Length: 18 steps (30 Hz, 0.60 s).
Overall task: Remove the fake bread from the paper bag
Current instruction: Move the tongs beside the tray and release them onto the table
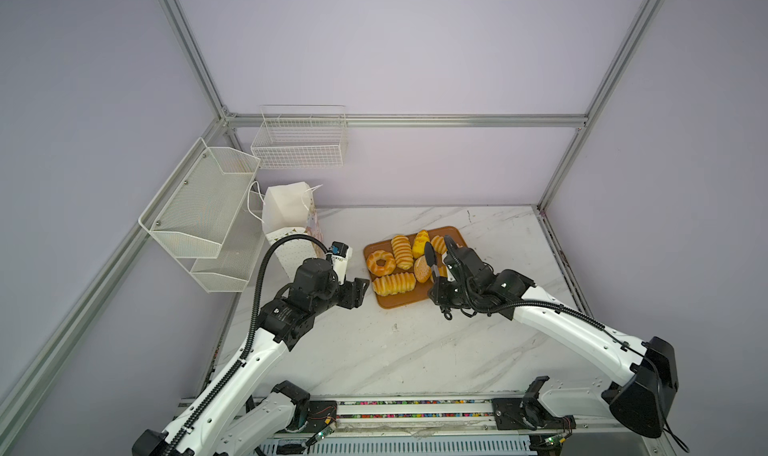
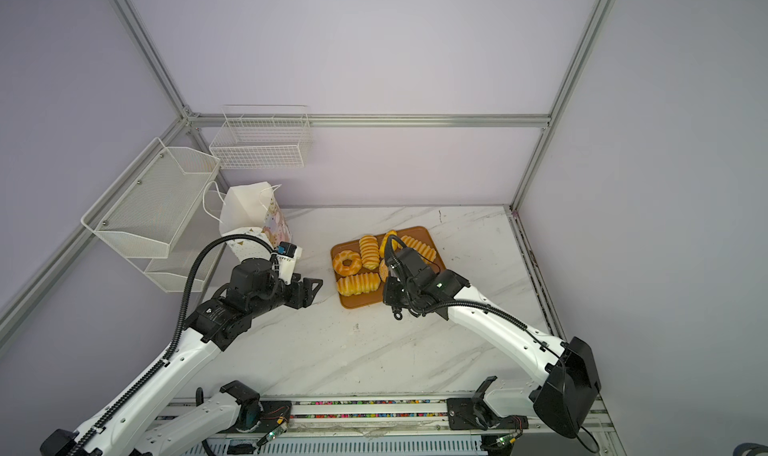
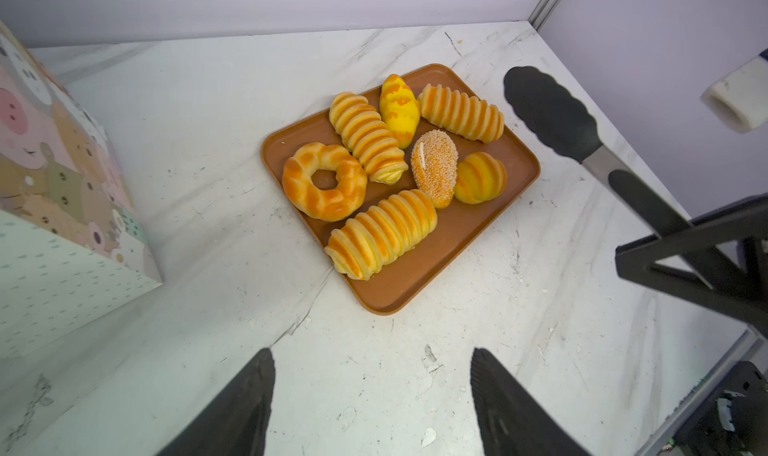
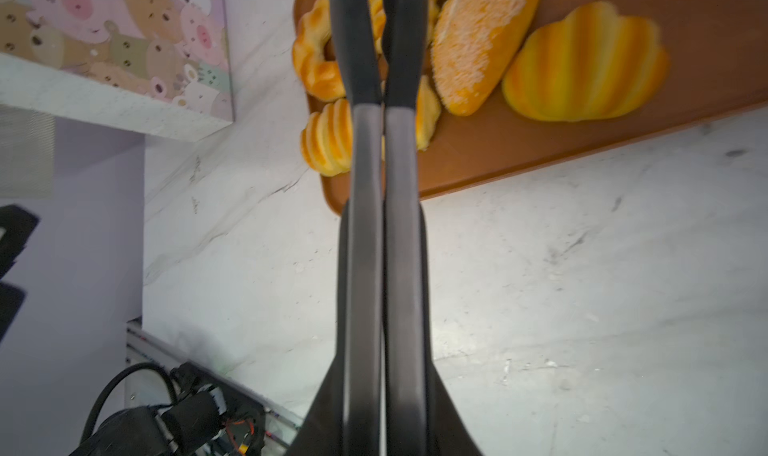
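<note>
Seven fake bread (image 3: 380,233) inside tray (image 3: 436,266) rim; paper bag (image 3: 62,162) apart.

Golden-yellow striped fake bread (image 3: 382,233) on an orange-brown tray (image 3: 440,254) ahead of my black left pincer (image 3: 372,354); black-and-grey tongs (image 3: 548,108) right of it, pastel cartoon-print paper bag (image 3: 62,175) left.

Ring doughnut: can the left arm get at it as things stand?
Probably yes. The left gripper is open and empty, facing the tray across bare table; the ring doughnut lies uncovered on its near side. The tongs hang nearer the far side.
</note>
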{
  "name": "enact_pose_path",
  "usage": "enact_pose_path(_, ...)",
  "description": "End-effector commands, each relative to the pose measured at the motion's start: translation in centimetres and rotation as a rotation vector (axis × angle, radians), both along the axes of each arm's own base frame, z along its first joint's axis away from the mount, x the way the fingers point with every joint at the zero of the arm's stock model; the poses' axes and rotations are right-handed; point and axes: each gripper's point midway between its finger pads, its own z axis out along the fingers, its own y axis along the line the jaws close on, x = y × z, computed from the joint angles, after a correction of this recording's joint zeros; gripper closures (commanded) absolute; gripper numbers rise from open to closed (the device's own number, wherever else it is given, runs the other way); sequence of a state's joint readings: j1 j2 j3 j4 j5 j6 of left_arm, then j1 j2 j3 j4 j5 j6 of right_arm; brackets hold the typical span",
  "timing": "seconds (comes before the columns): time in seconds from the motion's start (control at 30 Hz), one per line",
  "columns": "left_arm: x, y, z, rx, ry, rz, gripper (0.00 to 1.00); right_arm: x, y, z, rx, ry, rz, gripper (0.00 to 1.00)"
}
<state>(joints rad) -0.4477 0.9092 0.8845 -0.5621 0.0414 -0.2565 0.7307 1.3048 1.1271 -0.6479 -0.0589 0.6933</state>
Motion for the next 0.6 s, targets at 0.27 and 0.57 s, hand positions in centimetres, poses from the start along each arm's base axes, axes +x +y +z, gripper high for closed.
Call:
enact_pose_path(0.27,-0.1,2.7,-2.8,0.072,-0.004,0.129,0.22,3.4,-11.3,-2.9,-0.387,-0.072,-0.175,1.0)
enact_pose_path(0.57,1.7,0.7,-3.8,0.05,-0.034,0.058,0.2,11.1,-19.4,-6.7,-0.46,-0.047,-0.306,1.0)
